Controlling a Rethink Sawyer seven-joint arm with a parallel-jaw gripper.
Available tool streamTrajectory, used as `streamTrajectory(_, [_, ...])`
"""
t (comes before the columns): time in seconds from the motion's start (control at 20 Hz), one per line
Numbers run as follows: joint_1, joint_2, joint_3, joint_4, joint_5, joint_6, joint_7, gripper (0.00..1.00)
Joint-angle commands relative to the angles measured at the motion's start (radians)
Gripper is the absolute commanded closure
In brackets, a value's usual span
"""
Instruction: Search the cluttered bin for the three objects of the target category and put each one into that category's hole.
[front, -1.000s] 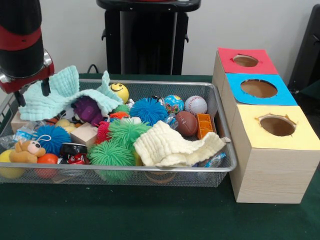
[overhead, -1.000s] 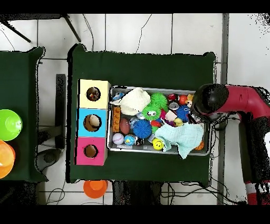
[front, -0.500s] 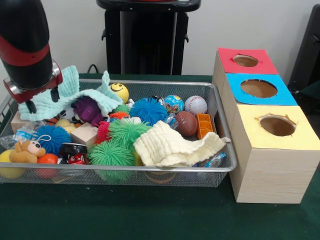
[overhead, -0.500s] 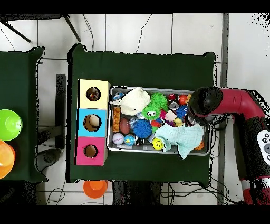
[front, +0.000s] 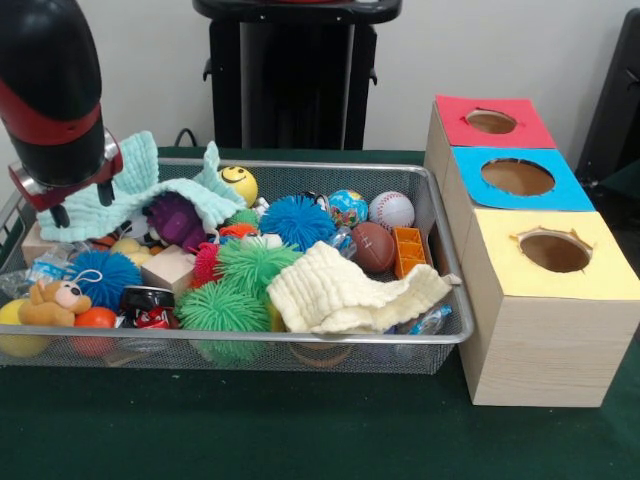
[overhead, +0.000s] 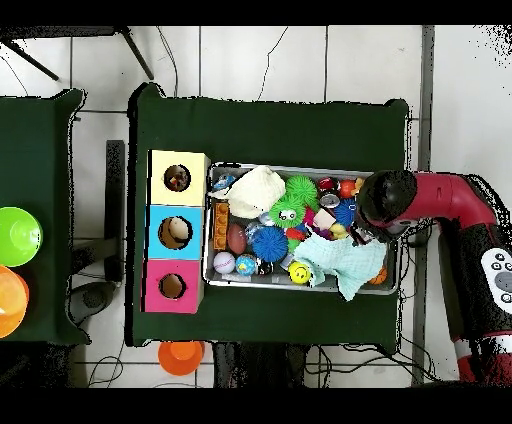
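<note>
The silver wire-mesh bin (front: 300, 337) is full of toys; it also shows in the overhead view (overhead: 270, 286). No white fabric bundle with coloured patches shows; any are hidden in the clutter. The yellow-surround hole (front: 555, 252) is in the nearest wooden box, right of the bin, and shows in the overhead view (overhead: 177, 178). My gripper (front: 83, 200) hangs over the bin's left end, its two tips apart just above a mint-green cloth (front: 150, 185). It holds nothing. In the overhead view the arm (overhead: 388, 197) only partly covers the gripper.
A cream cloth (front: 340, 290) drapes over the bin's near right rim. Spiky balls in green (front: 222, 305) and blue (front: 298, 220), a smiley ball (front: 238, 183), a baseball (front: 391, 209) and a teddy (front: 55, 300) fill the bin. The blue hole (front: 517, 177) and the red hole (front: 491, 121) lie behind the yellow one.
The arm has shifted a little inward over the bin's left end and the gripper has come lower over the mint cloth. The toys and cloths have not moved.
</note>
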Motion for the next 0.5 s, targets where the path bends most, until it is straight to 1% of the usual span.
streamTrajectory(0.05, [0.031, 0.030, -0.047, 0.044, -0.070, 0.076, -0.322, 0.00])
streamTrajectory(0.2, [0.044, 0.041, -0.054, 0.033, -0.078, 0.077, -0.308, 0.00])
streamTrajectory(0.5, [0.052, 0.062, -0.057, 0.036, -0.056, 0.070, -0.293, 0.00])
